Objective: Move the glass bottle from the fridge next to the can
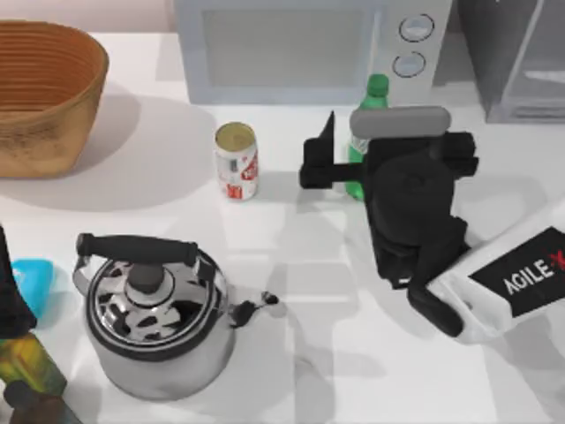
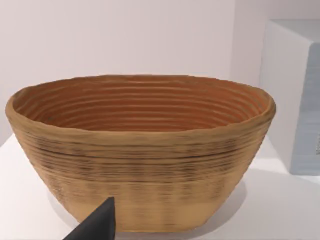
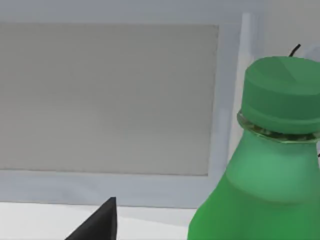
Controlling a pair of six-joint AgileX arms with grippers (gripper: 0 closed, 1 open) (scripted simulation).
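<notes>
Slim green glass bottle (image 1: 374, 97) (green cap) beside right gripper (image 1: 340, 168), fingers apart.

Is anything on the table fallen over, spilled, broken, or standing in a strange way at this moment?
Nothing stands out. The can, the kettle and the basket stand upright, with no spill. The glass bottle stands upright before the microwave, at the right gripper.

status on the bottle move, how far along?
Done: bottle is out of the fridge, standing in front of the microwave. In hand: right gripper is at the bottle, grip unclear. Left: closing the gap to the can.
</notes>
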